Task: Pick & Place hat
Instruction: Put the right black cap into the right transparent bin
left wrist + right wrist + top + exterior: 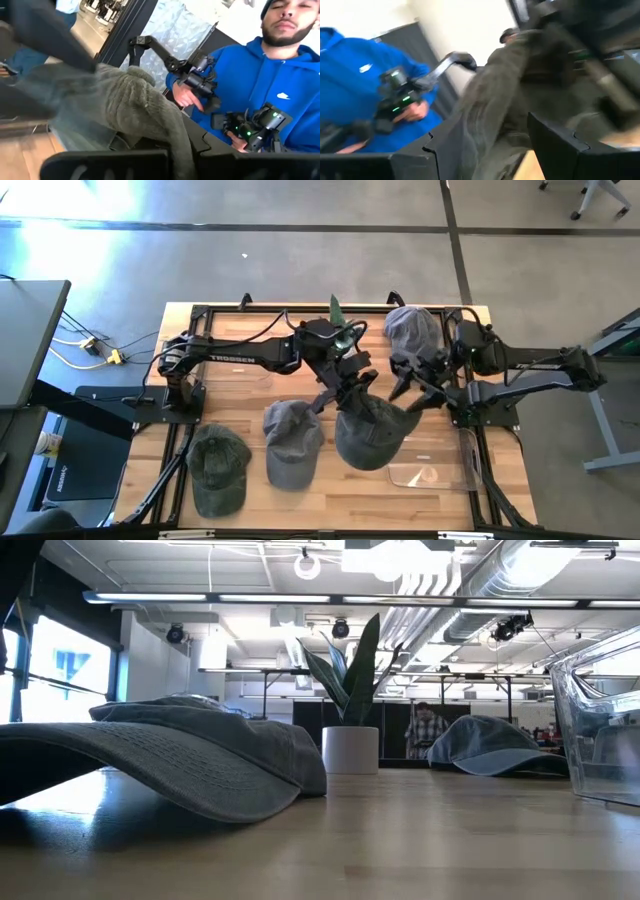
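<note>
A dark olive hat (375, 435) is held up over the table's middle right, with my left gripper (352, 388) shut on it. In the left wrist view its crumpled cloth (135, 105) bulges out beyond my fingers. My right gripper (408, 388) stands open just right of the left one. Its two fingers stand wide apart on either side of the hat's cloth (500, 85). Three more hats lie on the table by their brims and rims: green (218, 465), grey (292, 442), and blue-grey (412, 330) at the far right. My left gripper pinches a bunched fold of the hat's cloth (177, 137) between its two fingers, which come in about level from the table's left. The hat hangs past the fingers toward the near edge, clear of the table. My right gripper has the hat's cloth (480, 125) between its open fingers; I cannot tell whether they touch it.
A clear plastic box (435, 465) stands near the front right, just beside the held hat. A potted plant (340, 310) stands at the far edge. A person in a blue hoodie (280, 85) stands beyond the table's near edge, holding hand controllers.
</note>
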`<control>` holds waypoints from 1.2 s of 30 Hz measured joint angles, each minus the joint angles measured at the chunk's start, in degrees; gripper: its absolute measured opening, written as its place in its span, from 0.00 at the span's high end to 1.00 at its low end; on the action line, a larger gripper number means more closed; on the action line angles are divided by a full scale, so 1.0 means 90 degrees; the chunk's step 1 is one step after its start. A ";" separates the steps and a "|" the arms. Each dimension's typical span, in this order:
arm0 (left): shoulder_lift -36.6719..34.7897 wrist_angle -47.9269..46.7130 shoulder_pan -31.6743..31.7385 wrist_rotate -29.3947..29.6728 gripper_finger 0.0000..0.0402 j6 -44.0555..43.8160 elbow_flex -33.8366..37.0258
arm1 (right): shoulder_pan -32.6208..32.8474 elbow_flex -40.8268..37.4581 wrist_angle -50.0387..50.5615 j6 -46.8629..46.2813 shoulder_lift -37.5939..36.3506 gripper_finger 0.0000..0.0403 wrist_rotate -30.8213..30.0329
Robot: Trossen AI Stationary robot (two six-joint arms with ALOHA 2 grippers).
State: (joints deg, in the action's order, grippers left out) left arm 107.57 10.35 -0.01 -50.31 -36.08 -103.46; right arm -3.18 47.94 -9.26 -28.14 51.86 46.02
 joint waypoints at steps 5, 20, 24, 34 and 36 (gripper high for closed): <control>0.0000 -0.0286 -0.0002 0.0038 0.99 0.0164 0.0000 | 0.0342 0.0000 -0.0060 -0.0561 0.0036 0.47 0.0099; 0.0000 -0.0813 0.0000 0.0185 0.99 0.0151 0.0000 | 0.0801 0.0000 -0.0255 -0.0583 0.0379 0.40 -0.0285; 0.0000 -0.0956 -0.0008 0.0186 0.99 0.0178 0.0000 | 0.1061 0.0000 -0.0944 -0.0813 0.0482 0.59 -0.0238; 0.0000 0.0224 -0.0102 -0.0098 0.99 -0.0145 0.0000 | 0.1248 -0.0002 -0.1916 -0.1547 0.0483 0.92 -0.0061; -0.0002 0.0473 -0.0095 -0.0191 0.99 -0.0393 0.0000 | 0.1248 0.0000 -0.1826 -0.1542 0.0488 0.96 -0.0059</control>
State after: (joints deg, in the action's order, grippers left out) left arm 107.55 14.61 -0.86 -52.03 -39.62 -103.46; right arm 8.05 47.94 -25.69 -42.02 56.25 45.50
